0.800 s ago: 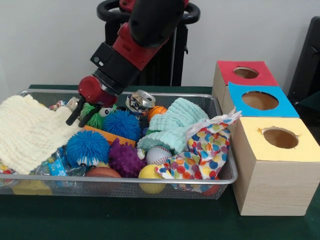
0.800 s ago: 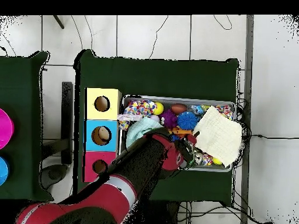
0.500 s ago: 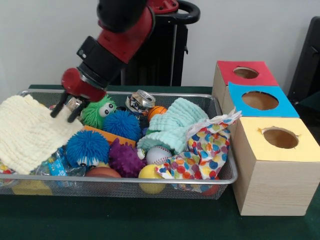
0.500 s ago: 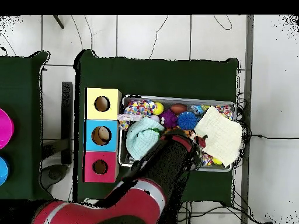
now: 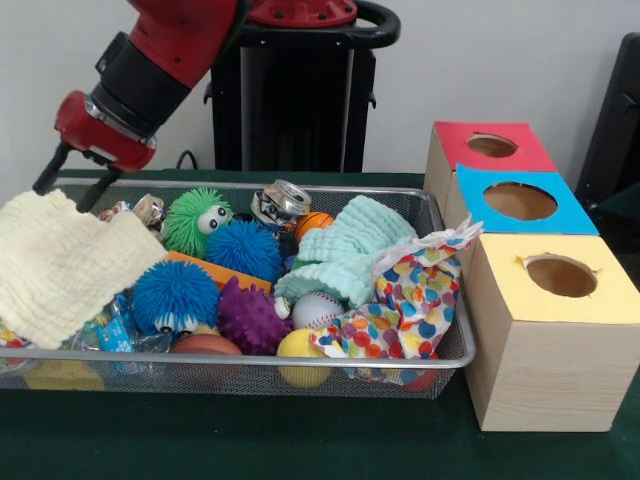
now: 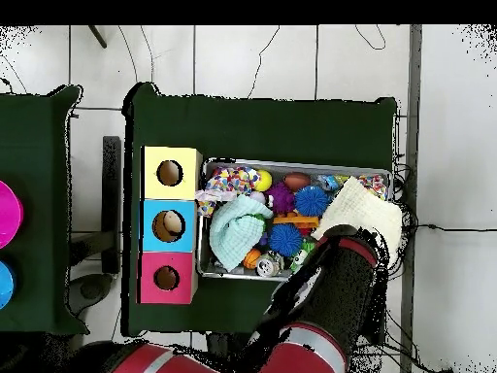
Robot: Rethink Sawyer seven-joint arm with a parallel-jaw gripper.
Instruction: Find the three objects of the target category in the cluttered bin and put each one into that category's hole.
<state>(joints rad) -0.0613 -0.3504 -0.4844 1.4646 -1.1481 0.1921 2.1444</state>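
Note:
The bin [image 5: 250,362] of silver wire mesh is full of clutter and lies left of the boxes; it also shows in the overhead view [image 6: 291,163]. The hole [image 5: 491,145] in the red-topped box is at the far end of the box row, and shows in the overhead view [image 6: 166,278]. My gripper [image 5: 63,195] is open and empty. It hangs above the bin's far left corner, just over the cream cloth [image 5: 60,265]. In the overhead view my arm [image 6: 335,291] hides the gripper.
In the bin lie a green fuzzy toy [image 5: 195,220], two blue spiky balls [image 5: 243,248], a purple spiky ball [image 5: 250,318], a crushed can [image 5: 280,203], a mint cloth [image 5: 350,245], a baseball [image 5: 317,308] and a dotted cloth [image 5: 420,295]. Blue-topped [image 5: 520,200] and yellow-topped [image 5: 560,275] boxes stand nearer.
My gripper has moved up and to the left in the front view, from the green fuzzy toy to above the cream cloth. The green toy now shows fully. The gripper stays empty.

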